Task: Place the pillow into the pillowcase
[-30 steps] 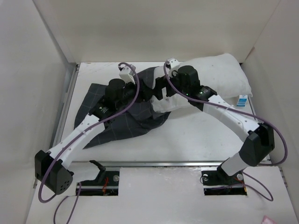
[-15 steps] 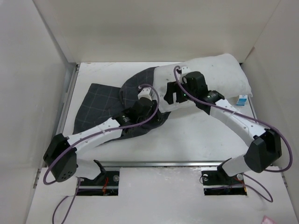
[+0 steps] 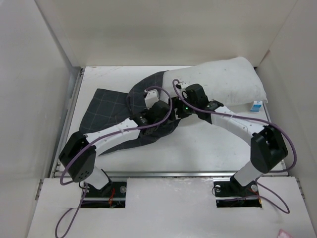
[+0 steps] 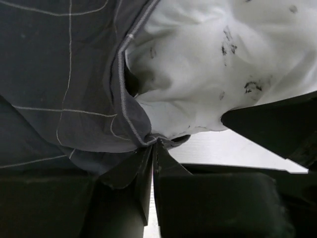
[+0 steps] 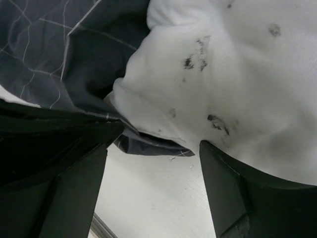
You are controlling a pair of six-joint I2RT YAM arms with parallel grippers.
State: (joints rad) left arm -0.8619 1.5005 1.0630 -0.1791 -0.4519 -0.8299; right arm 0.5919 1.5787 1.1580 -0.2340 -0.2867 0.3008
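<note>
at the near edge the two arm bases are bolted, and both arms are reached inward to the middle of the table (image 3: 208, 144); there the two wrists are brought close together at the mouth of the pillowcase (image 3: 106, 106); the left gripper (image 4: 154, 148) is seen pinched tight on the stitched hem of the pillowcase, the lower lip of the opening being caught between its fingers; the right gripper (image 5: 153, 188) is held with its fingers spread wide and nothing gripped, bare table and a fold of hem lying between them and the bulging end of the pillow (image 3: 228, 79) just beyond.

the pillowcase is spread flat towards the left, its mouth turned right; the left end of the pillow is tucked a little way inside that mouth, while most of its length is left outside; its long axis is run from the mouth out to the far right corner, where a small tag (image 3: 256, 106) shows at its edge.

the pillow therefore lies right of and beyond both sets of fingers, and the right arm is the nearer to its free length; it is judged that the next move turns on the pillow being driven leftward along that axis, or the hem being drawn rightward over it, with the pinch on the lip kept.
</note>
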